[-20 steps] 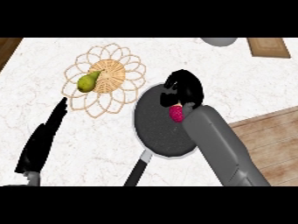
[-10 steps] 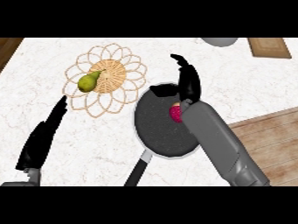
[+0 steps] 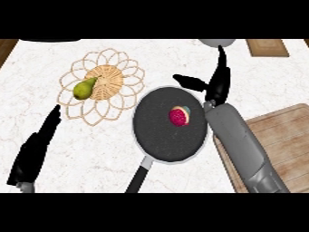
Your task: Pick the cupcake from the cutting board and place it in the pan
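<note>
Hovering by the far rim of the pan (image 3: 155,146), the right hand (image 3: 217,84) shows straight fingers and holds nothing in the head view, but its forearm runs close along the pan's right rim, so drawing back carelessly could nudge the pan and roll the cupcake (image 3: 179,116) lying inside it. That cupcake sits right of the pan's middle, pink with a pale wrapper edge, seemingly tipped on its side; the left hand (image 3: 36,147) rests open at lower left.
</note>
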### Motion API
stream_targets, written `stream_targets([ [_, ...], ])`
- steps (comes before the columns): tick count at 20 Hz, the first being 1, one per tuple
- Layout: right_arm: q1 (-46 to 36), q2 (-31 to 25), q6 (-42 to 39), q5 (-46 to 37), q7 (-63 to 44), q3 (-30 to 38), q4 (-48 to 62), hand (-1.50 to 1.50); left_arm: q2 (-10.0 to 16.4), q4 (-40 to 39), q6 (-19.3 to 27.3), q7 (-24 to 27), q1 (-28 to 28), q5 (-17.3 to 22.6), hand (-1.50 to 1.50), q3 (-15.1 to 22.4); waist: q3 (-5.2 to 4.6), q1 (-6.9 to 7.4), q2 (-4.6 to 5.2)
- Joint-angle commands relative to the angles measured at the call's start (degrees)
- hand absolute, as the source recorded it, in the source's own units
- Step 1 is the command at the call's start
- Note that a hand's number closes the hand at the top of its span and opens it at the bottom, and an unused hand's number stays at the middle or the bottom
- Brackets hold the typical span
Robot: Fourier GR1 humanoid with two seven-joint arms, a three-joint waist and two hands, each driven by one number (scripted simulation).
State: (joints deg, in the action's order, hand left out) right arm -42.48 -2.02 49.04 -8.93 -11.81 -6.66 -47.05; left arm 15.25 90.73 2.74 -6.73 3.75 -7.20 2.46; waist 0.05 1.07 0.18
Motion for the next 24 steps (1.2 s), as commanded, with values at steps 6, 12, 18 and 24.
stream_targets([
  [6,18.92,-11.55,-5.97,3.53,3.92,3.18,-21.71,-1.50,0.61,2.96,-0.28,0.53,4.11,0.01,0.00,-1.80,-0.04,-2.01,-0.65],
  [12,33.68,-18.37,-13.55,8.55,7.28,7.56,-35.01,-1.50,-0.66,2.91,-0.46,-3.15,0.42,-0.80,0.00,-1.33,-0.04,-1.83,-0.38],
  [18,47.63,-23.57,-21.88,14.68,9.32,14.11,-46.47,-1.50,-2.73,2.80,0.41,-1.21,2.38,-2.91,0.00,0.05,-0.04,-1.65,-0.34],
  [24,52.91,-22.81,-29.62,17.46,14.95,20.70,-45.37,-1.50,-2.73,1.69,-1.79,0.40,2.99,-2.39,0.00,-2.10,-0.05,-1.22,-0.25],
])
